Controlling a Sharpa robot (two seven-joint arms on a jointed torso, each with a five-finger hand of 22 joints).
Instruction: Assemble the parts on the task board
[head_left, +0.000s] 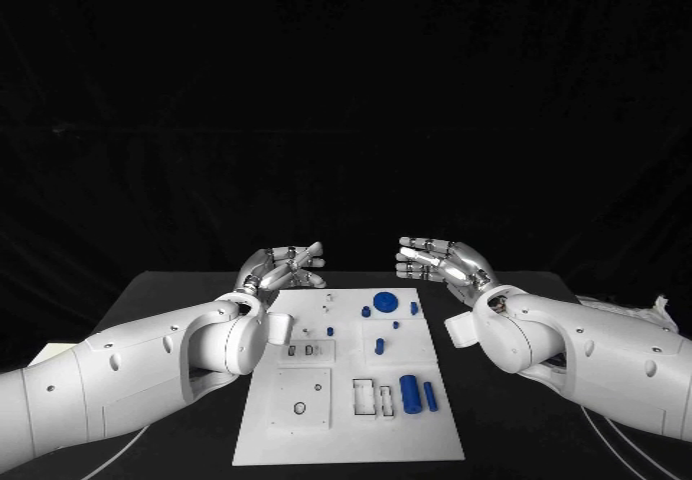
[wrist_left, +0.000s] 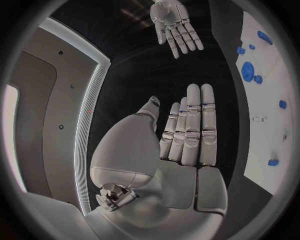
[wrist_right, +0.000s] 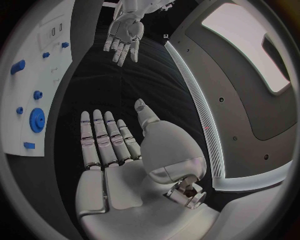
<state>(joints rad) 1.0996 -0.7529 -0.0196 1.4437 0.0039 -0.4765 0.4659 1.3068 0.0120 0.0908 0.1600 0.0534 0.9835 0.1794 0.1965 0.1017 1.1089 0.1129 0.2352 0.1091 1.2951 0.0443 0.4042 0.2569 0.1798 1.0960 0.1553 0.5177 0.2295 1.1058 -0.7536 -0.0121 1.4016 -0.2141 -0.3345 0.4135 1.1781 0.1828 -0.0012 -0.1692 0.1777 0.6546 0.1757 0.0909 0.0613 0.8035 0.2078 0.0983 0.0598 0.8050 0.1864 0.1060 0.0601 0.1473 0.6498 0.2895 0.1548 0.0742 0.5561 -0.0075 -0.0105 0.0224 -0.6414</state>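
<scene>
Both hands, the left hand (head_left: 283, 267) and right hand (head_left: 443, 262), are held empty with fingers spread, above the far end of the board (head_left: 351, 440), likely poised before a first pick. Between and below them, blue parts (head_left: 385, 301) lie untouched on the board.

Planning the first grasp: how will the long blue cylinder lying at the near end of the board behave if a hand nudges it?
The blue cylinder lies on its side on the task board, so it probably rolls sideways. It looks rigid and smooth, likely slippery. Light, I'd guess.
</scene>
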